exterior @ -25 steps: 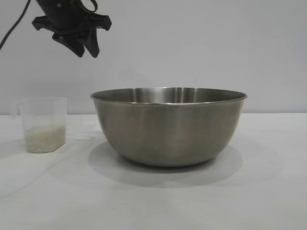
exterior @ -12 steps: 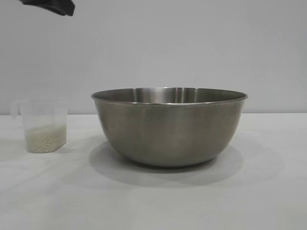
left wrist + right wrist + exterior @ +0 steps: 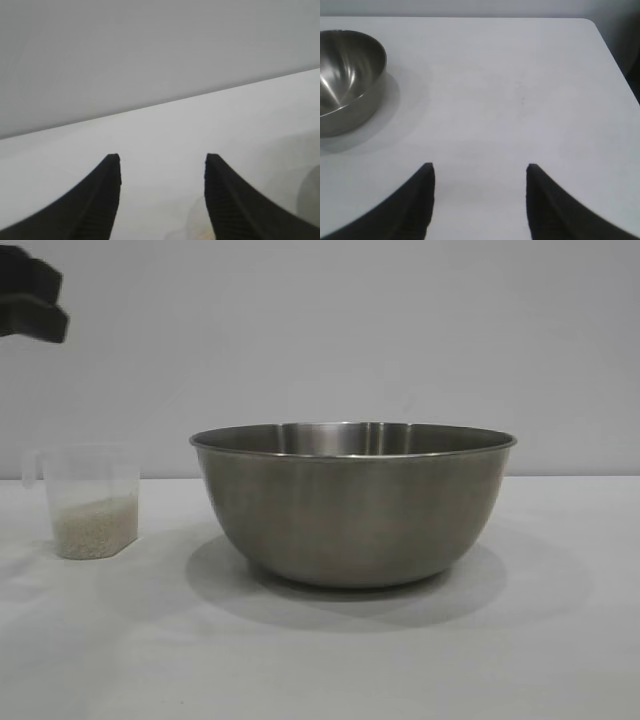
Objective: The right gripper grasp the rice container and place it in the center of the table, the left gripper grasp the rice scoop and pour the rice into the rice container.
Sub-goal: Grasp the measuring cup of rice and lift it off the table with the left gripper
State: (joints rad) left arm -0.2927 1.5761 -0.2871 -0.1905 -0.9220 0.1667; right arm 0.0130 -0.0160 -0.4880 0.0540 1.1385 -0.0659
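The rice container (image 3: 352,502), a large steel bowl, stands in the middle of the white table (image 3: 560,640). The rice scoop (image 3: 90,498), a clear plastic cup, stands upright to its left with rice (image 3: 93,527) in its lower part. Part of my left gripper (image 3: 30,305) shows at the upper left edge, high above and left of the scoop. In the left wrist view it (image 3: 162,157) is open and empty. My right gripper (image 3: 480,166) is open and empty over bare table, well away from the rice container (image 3: 347,80).
The table's far corner and edge (image 3: 600,30) show in the right wrist view. A plain grey wall (image 3: 400,340) stands behind the table.
My left gripper has moved from above the space between scoop and bowl, to the left, to the picture's left edge. Bowl and scoop have not moved.
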